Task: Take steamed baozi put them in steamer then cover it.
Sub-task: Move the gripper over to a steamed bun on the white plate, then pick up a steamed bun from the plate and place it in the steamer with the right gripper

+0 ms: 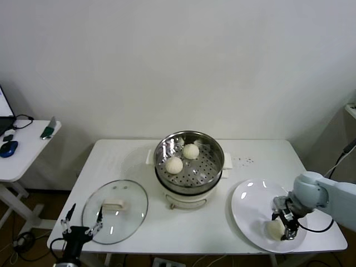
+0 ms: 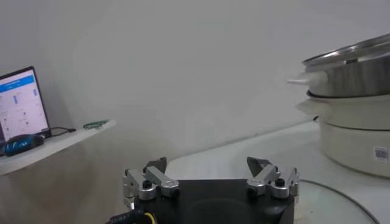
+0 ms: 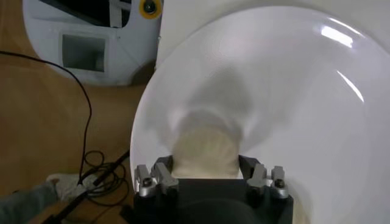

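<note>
Two steamed baozi [image 1: 191,151] [image 1: 174,164] lie on the perforated tray of the steamer [image 1: 167,183] at the table's middle. A third baozi [image 1: 273,229] [image 3: 204,149] rests on the near part of the white plate [image 1: 250,200] [image 3: 292,91]. My right gripper [image 1: 282,225] [image 3: 205,163] is down on the plate, its fingers still open on both sides of that baozi. The cover [image 1: 115,210], a glass lid with a white handle, lies flat at the near left. My left gripper [image 1: 81,225] [image 2: 209,167] hovers open at the cover's near-left edge, holding nothing.
The steamer [image 2: 359,67] rises beyond the left gripper in the left wrist view. A small side table [image 1: 25,150] with a mouse and a laptop stands at the far left. Cables [image 3: 91,164] lie on the floor beneath the plate's side of the table.
</note>
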Tool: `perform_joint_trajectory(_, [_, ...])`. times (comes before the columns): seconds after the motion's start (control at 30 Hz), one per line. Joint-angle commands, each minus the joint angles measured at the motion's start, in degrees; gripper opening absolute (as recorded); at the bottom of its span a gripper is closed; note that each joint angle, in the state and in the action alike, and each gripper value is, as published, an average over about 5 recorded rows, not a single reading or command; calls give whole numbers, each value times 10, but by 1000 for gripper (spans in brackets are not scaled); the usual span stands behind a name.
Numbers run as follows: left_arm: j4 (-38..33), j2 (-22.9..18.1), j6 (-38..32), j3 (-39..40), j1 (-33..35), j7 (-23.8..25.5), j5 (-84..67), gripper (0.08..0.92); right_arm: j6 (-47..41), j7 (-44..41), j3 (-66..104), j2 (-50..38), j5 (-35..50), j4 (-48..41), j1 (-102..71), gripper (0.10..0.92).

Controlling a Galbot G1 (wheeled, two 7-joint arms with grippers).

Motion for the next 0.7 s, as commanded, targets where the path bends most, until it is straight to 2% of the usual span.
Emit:
perform_joint_trajectory(0.03, [0, 0, 0, 0, 0, 0, -1, 823, 2, -3, -27, 6, 2, -3, 22, 664])
perform_joint_trajectory(0.27, [-1, 1, -1, -1, 1, 0, -1, 823, 50, -10, -64, 9, -6, -6, 94, 630])
perform_joint_trajectory(0.43, [-4, 1, 0, 1, 2, 1, -1, 823, 190, -26, -144, 63, -32, -20, 246, 631])
perform_joint_trajectory(0.7, [-10, -1, -1, 2, 8, 1, 0, 823, 338, -62, -214, 194, -55, -30, 455, 636])
